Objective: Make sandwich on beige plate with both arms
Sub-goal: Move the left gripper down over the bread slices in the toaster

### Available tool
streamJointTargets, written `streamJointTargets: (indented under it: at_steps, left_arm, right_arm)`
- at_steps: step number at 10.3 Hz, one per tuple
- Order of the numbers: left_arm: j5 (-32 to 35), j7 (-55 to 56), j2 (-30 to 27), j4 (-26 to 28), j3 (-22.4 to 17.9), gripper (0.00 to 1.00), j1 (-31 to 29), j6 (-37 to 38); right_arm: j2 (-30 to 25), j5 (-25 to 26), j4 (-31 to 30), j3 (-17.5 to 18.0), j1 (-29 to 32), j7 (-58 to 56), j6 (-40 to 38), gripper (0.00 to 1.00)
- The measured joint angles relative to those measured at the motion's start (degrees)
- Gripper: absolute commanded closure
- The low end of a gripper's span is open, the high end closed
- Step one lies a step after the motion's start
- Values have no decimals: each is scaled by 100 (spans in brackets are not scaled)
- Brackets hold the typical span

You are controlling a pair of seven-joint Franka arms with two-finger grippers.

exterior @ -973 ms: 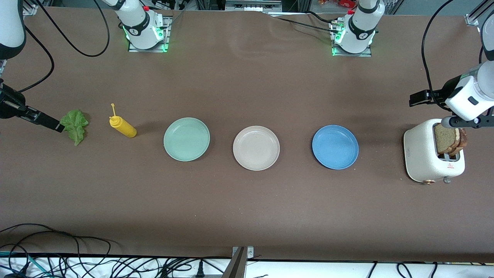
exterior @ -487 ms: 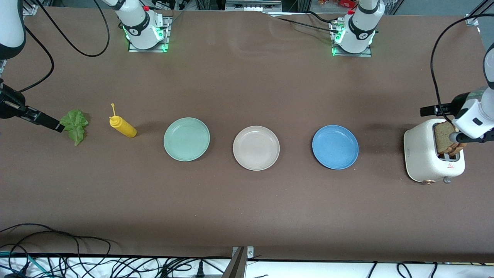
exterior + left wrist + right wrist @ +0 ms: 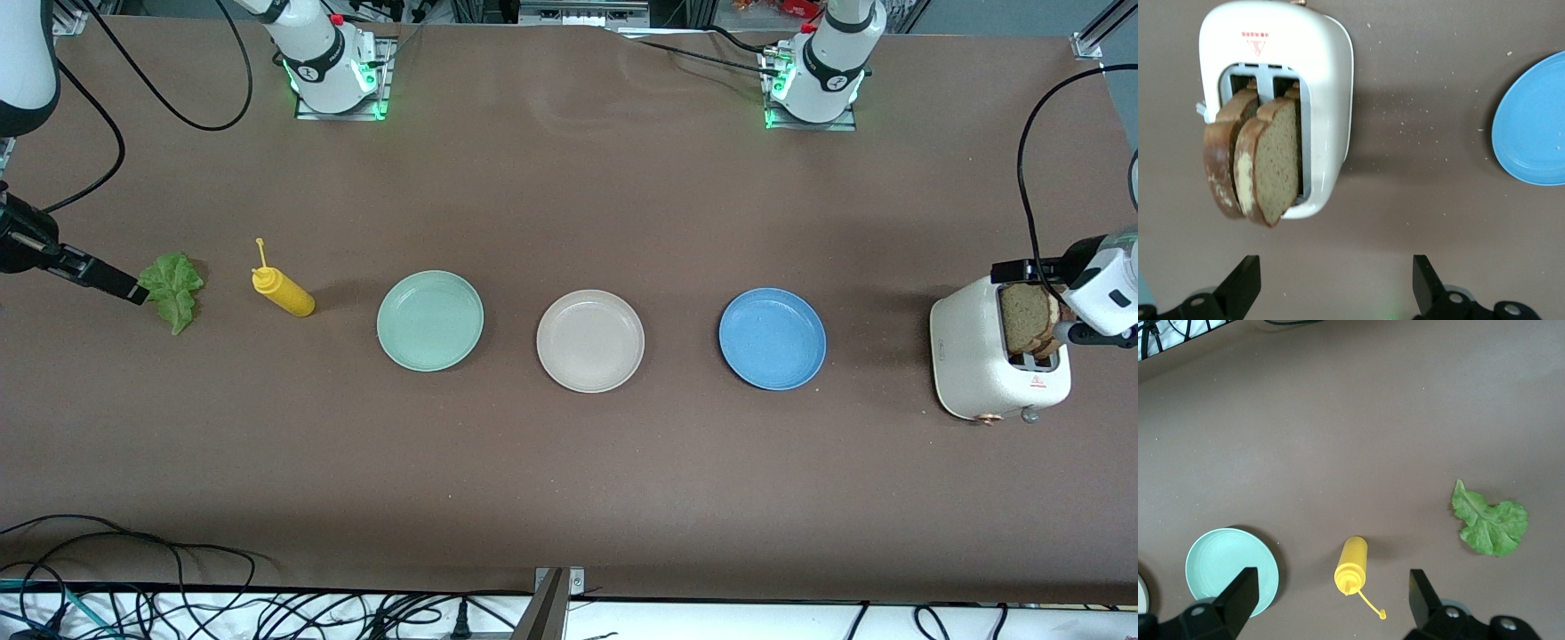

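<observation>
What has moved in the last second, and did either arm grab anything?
Only the left gripper moved: it came lower and out toward the left arm's end of the table, open and empty. The bread stays in the slots. The right gripper, lettuce, bottle and beige plate stayed put.

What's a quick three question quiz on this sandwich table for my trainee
1. True or false: the beige plate already holds bread.
2. Where are the bread slices? A) in the toaster B) on the blue plate C) beside the lettuce leaf
3. Which plate lies nearest the mustard bottle?

Key: 1 false. 2 A. 3 the mint-green plate.
</observation>
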State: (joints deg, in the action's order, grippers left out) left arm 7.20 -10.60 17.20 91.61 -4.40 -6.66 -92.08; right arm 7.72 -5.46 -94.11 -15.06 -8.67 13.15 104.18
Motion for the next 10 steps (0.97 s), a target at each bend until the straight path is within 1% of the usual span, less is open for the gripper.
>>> streamJointTargets:
  at_steps: [5,8,10]
  left_arm:
    - [1,-315,508,-2,-2,0,-203,-800]
    - [278,-359,612,-4,4,0,-217,-902]
    - [300,-445,642,-6,5,0,-225,-902]
  right_arm:
    - [4,0,-19,-1,-4,0,0,0]
    - [4,-1,-31,-1,-4,0,0,0]
    - [4,-1,-33,-1,-4,0,0,0]
